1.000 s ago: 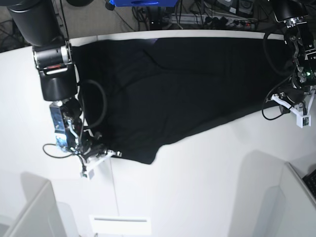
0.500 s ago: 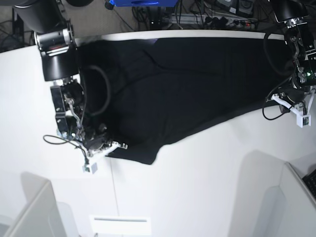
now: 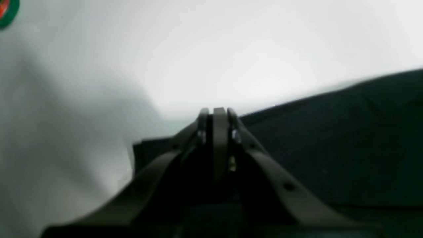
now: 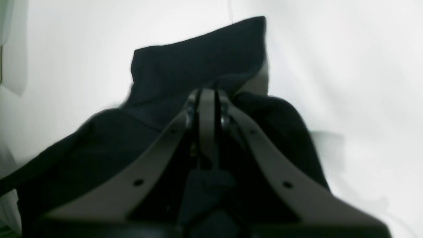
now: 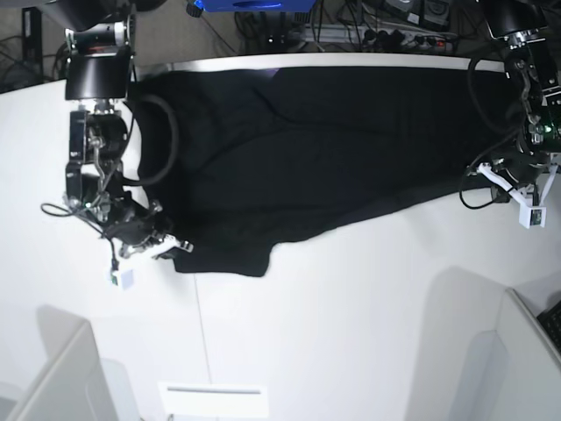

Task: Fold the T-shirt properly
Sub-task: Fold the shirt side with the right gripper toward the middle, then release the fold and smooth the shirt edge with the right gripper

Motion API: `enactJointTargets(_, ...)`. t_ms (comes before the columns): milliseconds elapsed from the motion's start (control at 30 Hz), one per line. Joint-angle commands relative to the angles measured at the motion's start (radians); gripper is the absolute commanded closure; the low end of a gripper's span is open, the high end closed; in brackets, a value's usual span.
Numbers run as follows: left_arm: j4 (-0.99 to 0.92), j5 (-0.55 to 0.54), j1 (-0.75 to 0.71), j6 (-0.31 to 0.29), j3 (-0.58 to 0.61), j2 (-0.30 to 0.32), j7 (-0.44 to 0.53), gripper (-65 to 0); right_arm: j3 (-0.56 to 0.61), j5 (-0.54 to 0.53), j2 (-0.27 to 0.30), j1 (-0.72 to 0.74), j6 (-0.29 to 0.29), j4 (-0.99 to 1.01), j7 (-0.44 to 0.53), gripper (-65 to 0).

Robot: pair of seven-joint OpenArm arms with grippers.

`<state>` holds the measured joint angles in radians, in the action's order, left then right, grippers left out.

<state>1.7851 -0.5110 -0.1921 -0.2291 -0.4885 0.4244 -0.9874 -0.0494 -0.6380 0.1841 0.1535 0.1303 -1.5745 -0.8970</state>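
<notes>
Fig.: right gripper (image 5: 171, 246) is pinching T-shirt (image 5: 316, 149) corner at table (image 5: 351, 333) left; shirt is lying spread, plain side up, across far half. Left gripper (image 5: 501, 180), jaws pressed together, is pinching opposite hem. Step: probably 1st fold; next: carry both edges over together.

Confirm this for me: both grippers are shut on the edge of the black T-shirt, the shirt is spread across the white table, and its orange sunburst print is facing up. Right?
Not quite. Both the left gripper and right gripper are shut on the T-shirt, which lies spread on the table, but no sunburst print shows. In the base view the upward side is plain black.
</notes>
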Motion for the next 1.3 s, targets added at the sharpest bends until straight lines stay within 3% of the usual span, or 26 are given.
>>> enactJointTargets(0, 0.031, -0.008, -0.007, 0.000, -0.009, 0.021, 0.015, 0.0, -0.017, -0.007, 0.010, 0.004, -0.007, -0.042, -0.001, 0.0)
enactJointTargets(267, 0.114, -0.008, -0.076, -0.016, -0.086, 0.021, 0.014, 0.0, -0.091, -0.007, 0.010, -0.113, -0.007, -0.188, -0.058, 0.0)
enactJointTargets(500, 0.137, -0.008, -0.169, -0.122, -0.115, 0.024, 0.014, 0.0, -0.142, -0.023, -0.011, -0.196, -0.007, -0.317, -0.127, 0.0)
enactJointTargets(833, 0.137, 0.001, -0.223, -0.151, -0.115, 0.026, 0.014, 0.0, -0.217, -0.168, -0.038, -0.360, -0.005, -0.436, -0.147, 0.0)
enactJointTargets(1133, 0.141, 0.002, -0.254, -0.151, -0.115, 0.069, 0.014, 0.0, -0.353, -0.391, -0.033, -0.481, -0.005, -0.444, -0.149, 0.0)
enactJointTargets(1267, 0.144, 0.002, -0.274, -0.151, -0.115, 0.074, 0.014, 0.0, -0.356, -0.471, -0.033, -0.535, -0.005, -0.445, -0.139, 0.0)
